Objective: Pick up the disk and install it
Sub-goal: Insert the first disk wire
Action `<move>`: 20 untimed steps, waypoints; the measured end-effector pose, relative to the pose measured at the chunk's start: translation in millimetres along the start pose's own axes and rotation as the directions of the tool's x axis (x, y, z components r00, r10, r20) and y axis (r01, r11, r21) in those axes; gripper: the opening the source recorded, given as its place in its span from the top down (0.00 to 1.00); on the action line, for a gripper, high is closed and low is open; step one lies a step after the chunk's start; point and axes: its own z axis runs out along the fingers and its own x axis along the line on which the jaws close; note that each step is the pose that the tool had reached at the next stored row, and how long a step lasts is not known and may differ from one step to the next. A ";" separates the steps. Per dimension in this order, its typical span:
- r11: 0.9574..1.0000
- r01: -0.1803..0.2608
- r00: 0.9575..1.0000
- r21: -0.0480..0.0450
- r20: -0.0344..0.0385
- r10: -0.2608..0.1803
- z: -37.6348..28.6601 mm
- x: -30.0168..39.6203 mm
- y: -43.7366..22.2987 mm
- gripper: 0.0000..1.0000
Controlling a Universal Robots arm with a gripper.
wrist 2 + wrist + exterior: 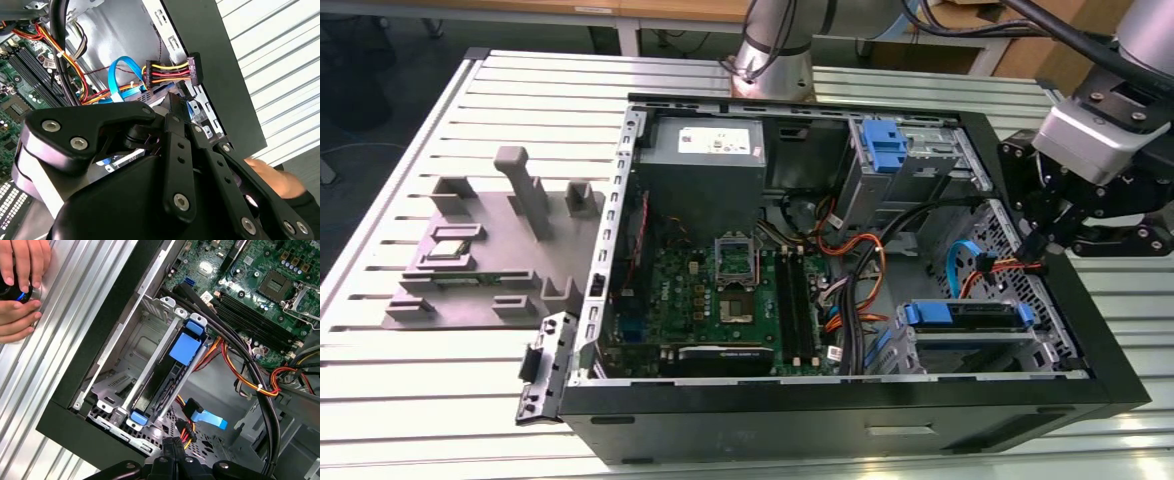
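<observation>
Crowding the wire connector [192, 70], the pressed-together end effector [172, 455] hangs near the caged disk [162, 390].

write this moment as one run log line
stage: install | disk: sitting in drive cage | gripper: hovering by cage end, close to power connector | person's hand: on table outside case
</observation>
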 end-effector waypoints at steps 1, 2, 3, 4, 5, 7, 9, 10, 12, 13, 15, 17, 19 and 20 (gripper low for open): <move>1.000 0.000 1.000 0.000 0.000 0.000 0.0 0.0 0.0 0.90; 1.000 0.000 1.000 0.000 0.000 0.000 0.0 -0.1 -0.1 0.90; 1.000 0.000 1.000 0.000 0.000 0.000 0.0 -0.1 -0.1 0.90; 1.000 0.000 1.000 0.000 0.000 0.000 0.0 -0.1 -0.1 0.90; 1.000 0.000 1.000 0.000 0.000 0.000 0.0 -0.1 -0.1 0.90; 1.000 0.009 1.000 0.000 0.001 -0.009 0.1 0.0 -0.6 0.90; 0.999 0.034 0.999 0.003 0.003 -0.034 0.9 0.1 -0.6 0.90; 0.999 0.046 0.999 0.004 0.003 -0.046 1.3 0.1 -0.6 0.90; 0.998 0.063 0.998 0.007 0.003 -0.063 2.4 0.2 -0.9 0.90; 0.998 0.065 0.998 0.008 0.003 -0.065 3.1 0.6 -1.7 0.90; 0.998 0.066 0.998 0.007 0.001 -0.066 3.7 1.7 -5.0 0.90; 0.998 0.066 0.998 0.006 0.000 -0.066 4.3 2.0 -8.3 0.90; 0.998 0.066 0.998 0.006 -0.001 -0.066 4.4 1.1 -10.1 0.90; 0.998 0.067 0.998 0.005 -0.003 -0.066 4.4 0.5 -10.5 0.90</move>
